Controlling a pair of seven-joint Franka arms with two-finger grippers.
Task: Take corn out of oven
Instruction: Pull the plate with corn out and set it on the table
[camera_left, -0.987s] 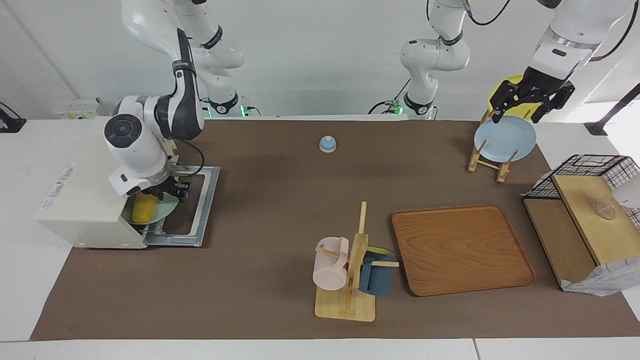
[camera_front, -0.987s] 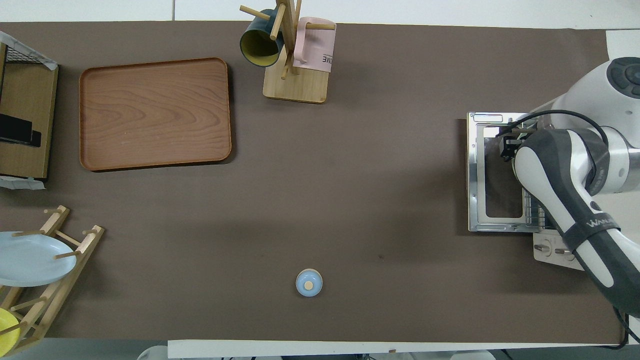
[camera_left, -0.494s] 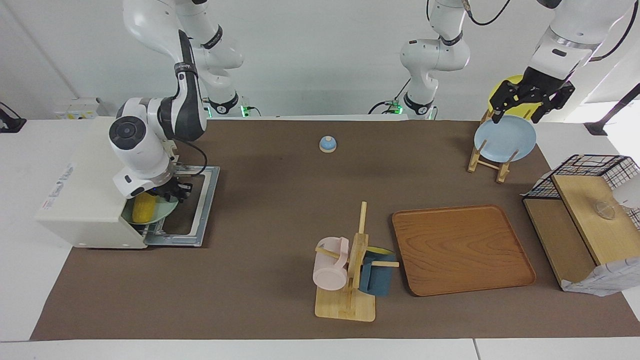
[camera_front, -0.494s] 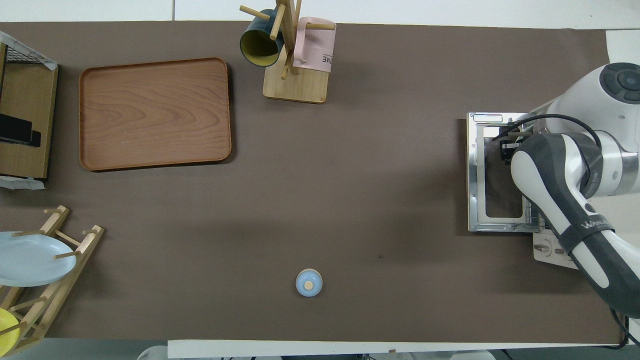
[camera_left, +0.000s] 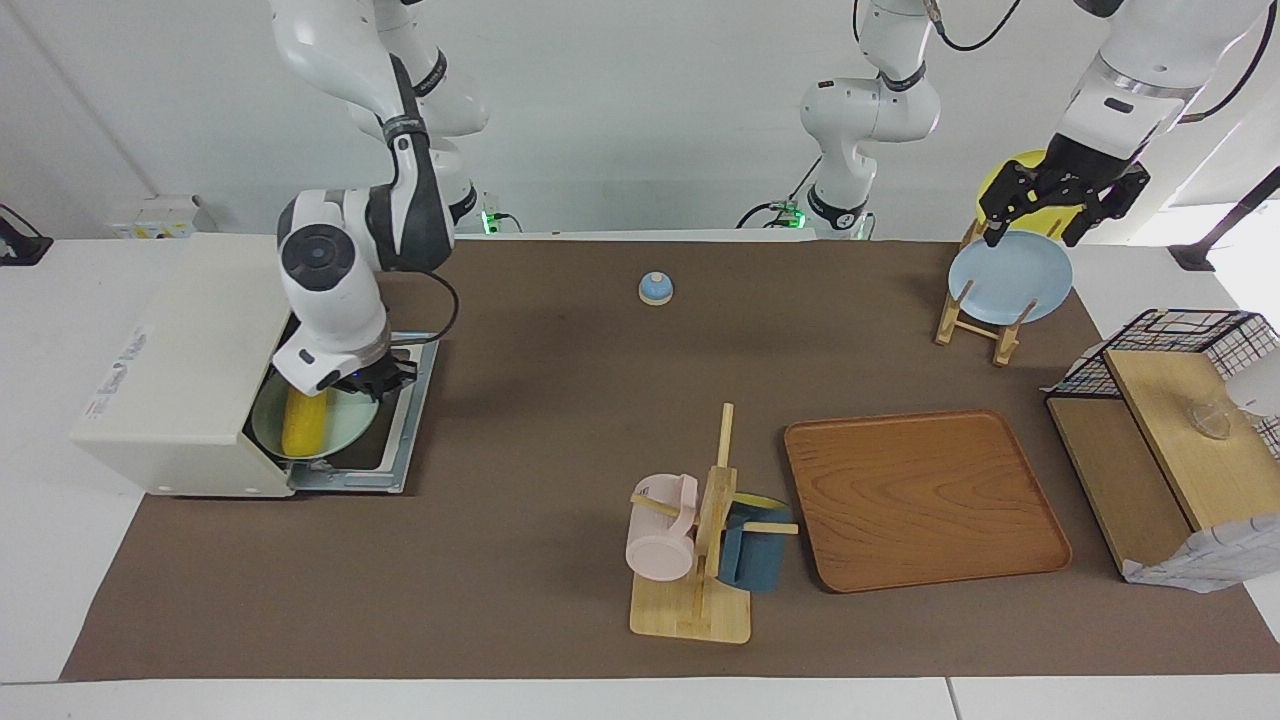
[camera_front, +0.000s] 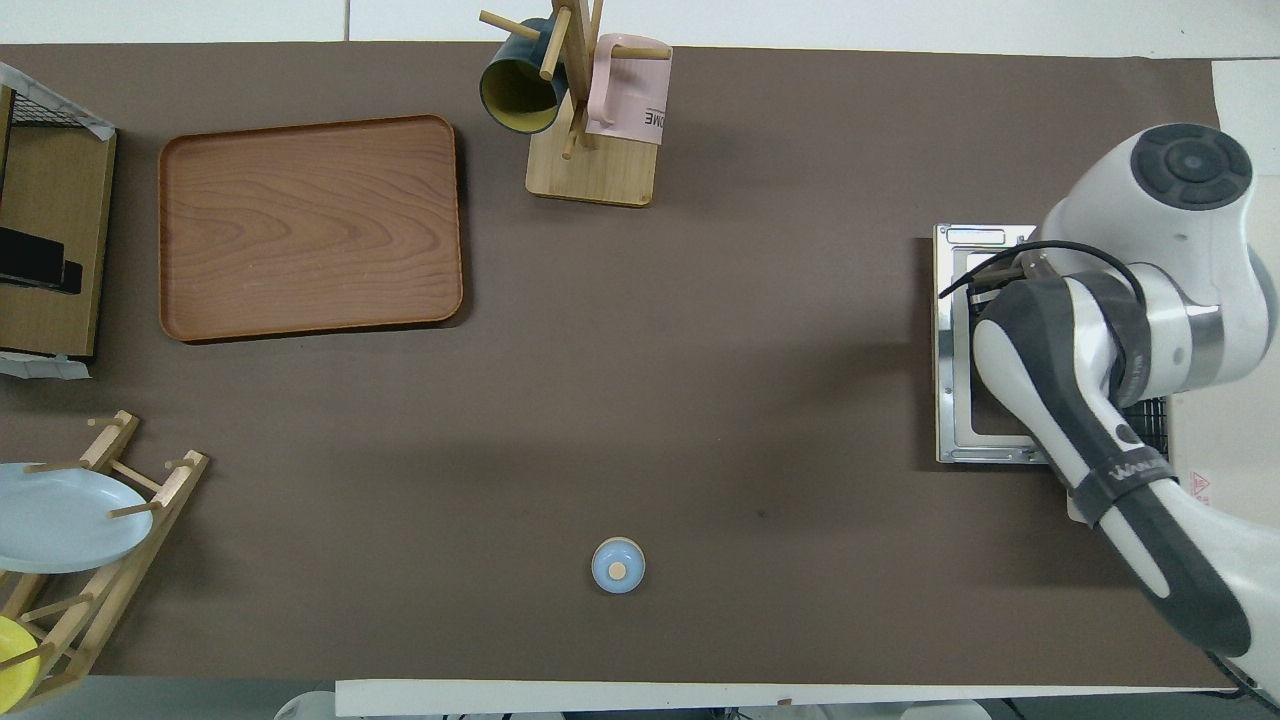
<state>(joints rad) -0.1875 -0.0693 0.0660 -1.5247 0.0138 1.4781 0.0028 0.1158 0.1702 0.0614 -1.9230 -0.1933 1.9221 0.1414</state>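
The corn lies on a pale green plate. The plate sits half out of the mouth of the cream-white oven, over the oven's open door. My right gripper is over the door, shut on the plate's rim at the side nearer to the robots. In the overhead view my right arm hides the corn, the plate and the gripper; only the door shows. My left gripper waits open above the blue plate in the wooden rack.
A wooden tray lies toward the left arm's end. A mug tree with a pink and a blue mug stands beside it. A small blue bell sits near the robots. A black wire basket stands at the table's end.
My right gripper has pulled away from the oven mouth, toward the table's middle. The green plate with the corn slid out with it, over the open door. The left arm has not moved.
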